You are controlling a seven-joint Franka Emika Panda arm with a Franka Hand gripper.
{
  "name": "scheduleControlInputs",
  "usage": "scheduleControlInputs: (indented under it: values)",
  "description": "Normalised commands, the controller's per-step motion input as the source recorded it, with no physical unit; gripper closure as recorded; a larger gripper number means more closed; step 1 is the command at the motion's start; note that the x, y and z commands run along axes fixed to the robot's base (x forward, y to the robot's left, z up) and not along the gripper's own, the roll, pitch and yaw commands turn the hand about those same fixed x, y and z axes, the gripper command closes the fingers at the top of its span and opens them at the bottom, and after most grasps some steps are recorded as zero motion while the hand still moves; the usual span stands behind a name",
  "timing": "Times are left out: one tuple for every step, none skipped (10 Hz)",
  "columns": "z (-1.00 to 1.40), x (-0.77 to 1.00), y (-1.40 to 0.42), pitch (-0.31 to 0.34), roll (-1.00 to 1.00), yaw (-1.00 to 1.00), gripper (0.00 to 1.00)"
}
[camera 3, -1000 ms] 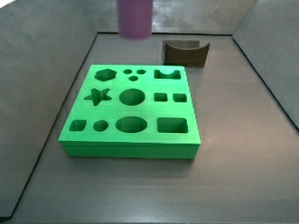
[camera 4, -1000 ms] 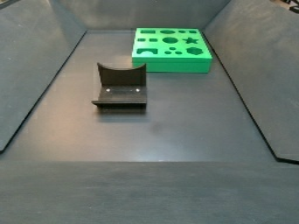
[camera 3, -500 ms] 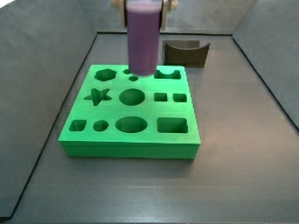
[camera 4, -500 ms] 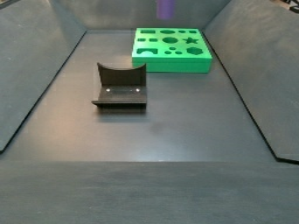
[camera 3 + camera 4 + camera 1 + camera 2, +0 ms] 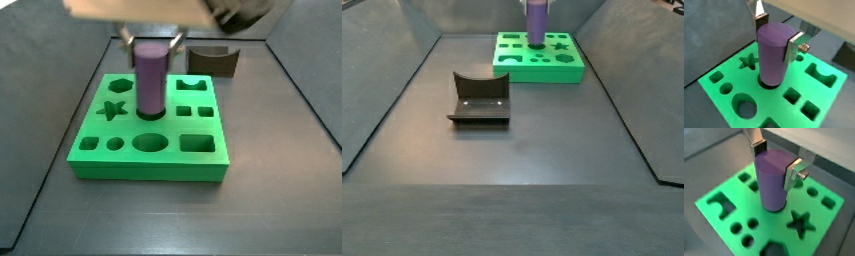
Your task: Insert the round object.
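My gripper (image 5: 777,36) is shut on the round object, a tall smooth purple cylinder (image 5: 774,55), and also shows in the other wrist view (image 5: 773,164). Silver fingers (image 5: 795,46) clamp its upper part on two sides. The cylinder stands upright with its lower end just above the round middle hole of the green board (image 5: 731,75). In both side views the cylinder (image 5: 151,75) (image 5: 537,22) is just above the board (image 5: 201,125) (image 5: 567,68) under the gripper (image 5: 150,42).
The board has several other cut-outs: a star (image 5: 112,110), squares, small circles, an oval (image 5: 150,144). A dark brown block with a curved cut-out (image 5: 211,60) stands behind the board, and it shows again on the floor (image 5: 480,97). Grey walls ring the floor.
The gripper has come down with the purple cylinder, from high behind the board to the board's middle hole, its lower end now just above it.
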Motion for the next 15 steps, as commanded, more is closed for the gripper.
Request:
scheduleControlInputs:
  values:
    - [-0.48, -0.09, 0.02, -0.016, -0.10, -0.04, 1.00]
    - [-0.54, 0.12, 0.00, 0.000, -0.11, -0.02, 1.00]
    - [-0.52, 0.37, -0.12, 0.000, -0.06, 0.00, 1.00]
    - [-0.60, 0.38, -0.10, 0.000, -0.05, 0.00, 1.00]
    - [-0.64, 0.27, -0.09, 0.000, -0.03, 0.00, 1.00]
    - [-0.65, 0.15, -0.15, -0.021, -0.06, -0.04, 1.00]
    - [-0.78, 0.20, -0.12, -0.003, 0.00, -0.02, 1.00]
    - [-1.00, 0.00, 0.00, -0.031, 0.18, 0.00, 1.00]
    - [-0.91, -0.25, 0.05, -0.047, 0.23, 0.00, 1.00]
    - [-0.91, -0.44, 0.02, -0.053, 0.19, 0.00, 1.00]
    - [-0.94, -0.41, 0.00, -0.051, 0.15, -0.01, 1.00]
    - [-1.00, -0.14, -0.05, -0.047, 0.05, 0.00, 1.00]
    - [-1.00, 0.01, -0.18, -0.066, 0.00, 0.00, 1.00]
    - [-1.00, 0.26, -0.20, -0.031, 0.02, 0.00, 1.00]
    - [-0.97, 0.31, 0.00, 0.000, 0.17, 0.00, 1.00]
